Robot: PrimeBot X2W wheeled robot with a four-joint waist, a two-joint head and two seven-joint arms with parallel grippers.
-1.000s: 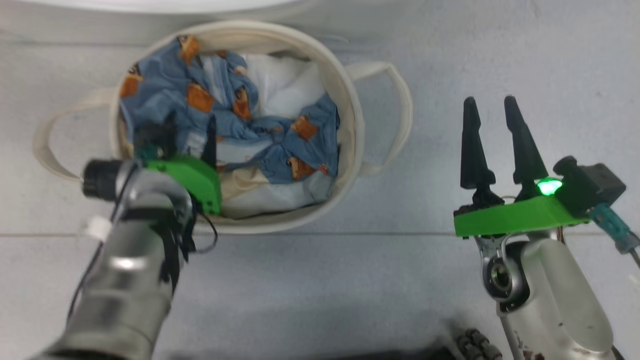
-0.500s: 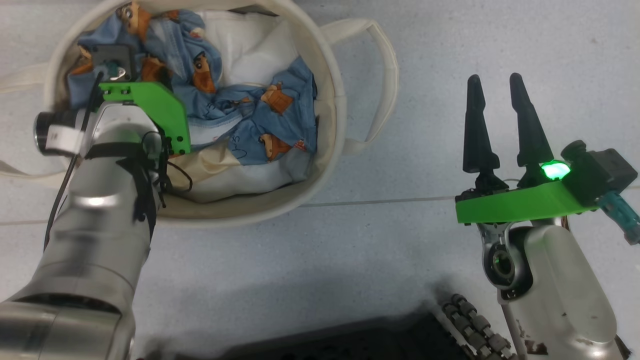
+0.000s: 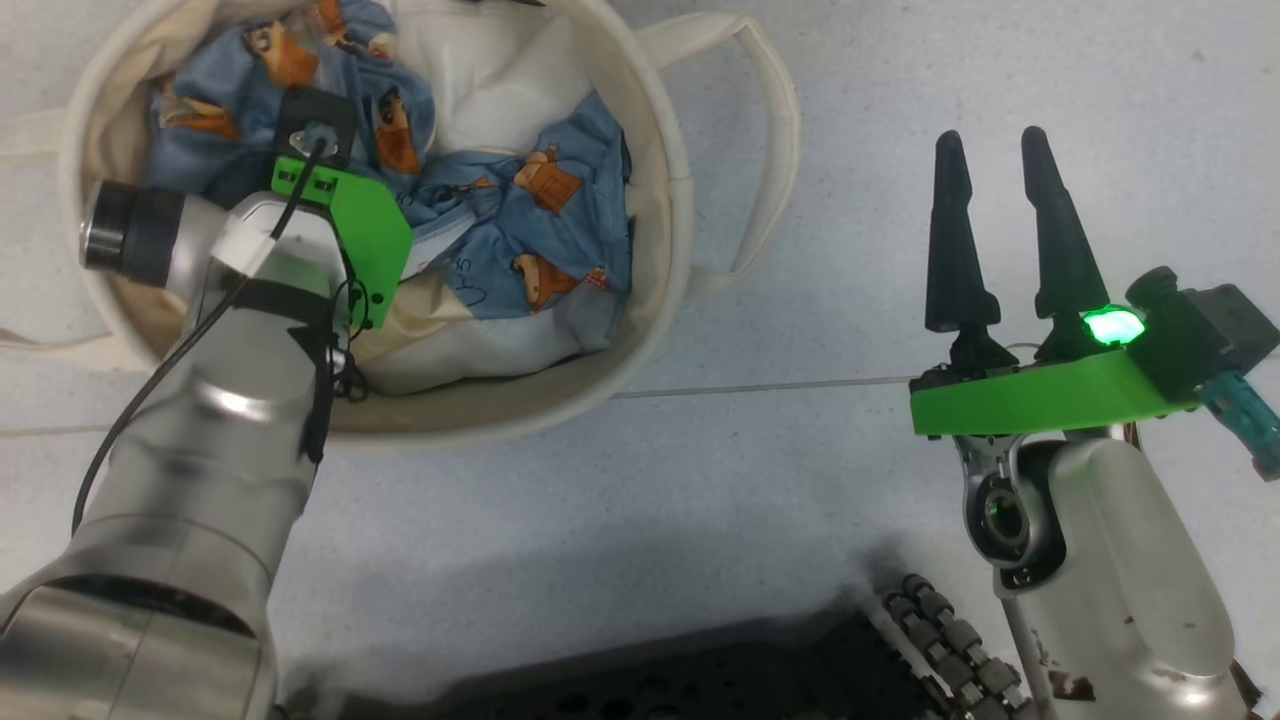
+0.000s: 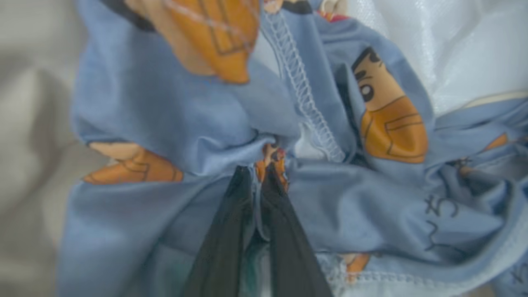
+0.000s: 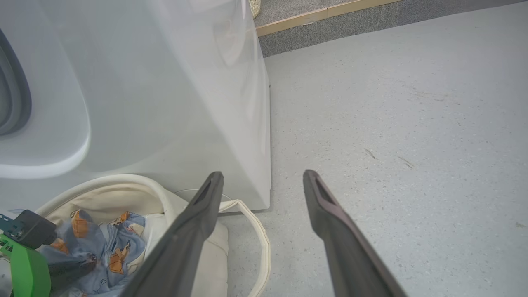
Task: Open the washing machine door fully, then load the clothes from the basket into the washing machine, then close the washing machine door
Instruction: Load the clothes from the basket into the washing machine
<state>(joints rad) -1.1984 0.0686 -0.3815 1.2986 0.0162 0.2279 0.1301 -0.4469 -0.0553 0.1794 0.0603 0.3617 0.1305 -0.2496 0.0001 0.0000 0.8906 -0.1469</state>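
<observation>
Inside the basket, left jaws clenched the clothes; right jaws gaped clear of it. Slow, straight lift seemed wisest.

My head camera looks straight down on the basket; left wrist camera sits close inside it; right wrist camera shares it obliquely from alongside.

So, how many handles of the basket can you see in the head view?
2. One handle loops out on the basket's right; the other runs off the picture's left edge, so part of it is hidden.
</observation>
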